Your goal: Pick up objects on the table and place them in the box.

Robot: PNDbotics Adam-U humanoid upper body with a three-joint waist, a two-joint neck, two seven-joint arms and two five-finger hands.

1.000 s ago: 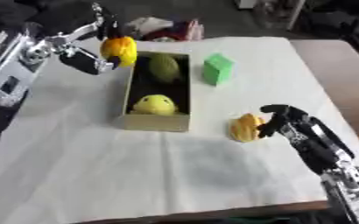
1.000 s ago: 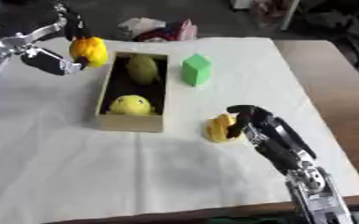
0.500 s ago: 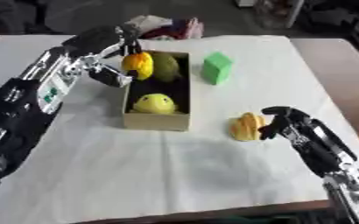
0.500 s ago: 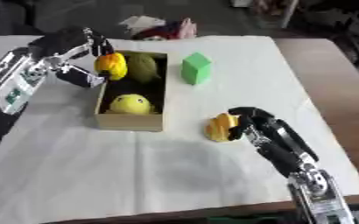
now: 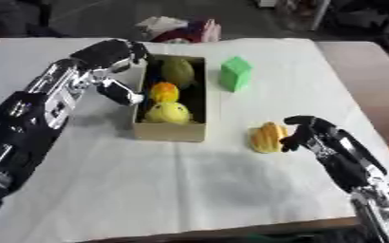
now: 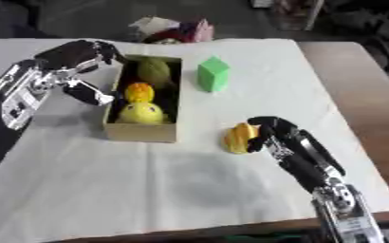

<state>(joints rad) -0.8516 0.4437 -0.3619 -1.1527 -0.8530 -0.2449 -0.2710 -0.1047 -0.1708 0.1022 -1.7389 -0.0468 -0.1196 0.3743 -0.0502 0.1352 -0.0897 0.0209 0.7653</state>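
2 hands are at work. At the box's [image 5: 170,132] left wall the left hand [image 5: 115,57] hangs with fingers released, gripping nothing; beside it, inside the box, sit 3 items: an orange fruit [image 5: 164,91], a yellow toy [image 5: 169,113] and a green fruit [image 5: 178,71]. Right of the box, the right hand [image 5: 307,134] hovers near the yellow-orange object [image 5: 266,137] on the white cloth [image 5: 189,180], so it is the nearer hand; the box lies to that object's left. Farther back, just right of the box, stands a green block [image 5: 235,73].
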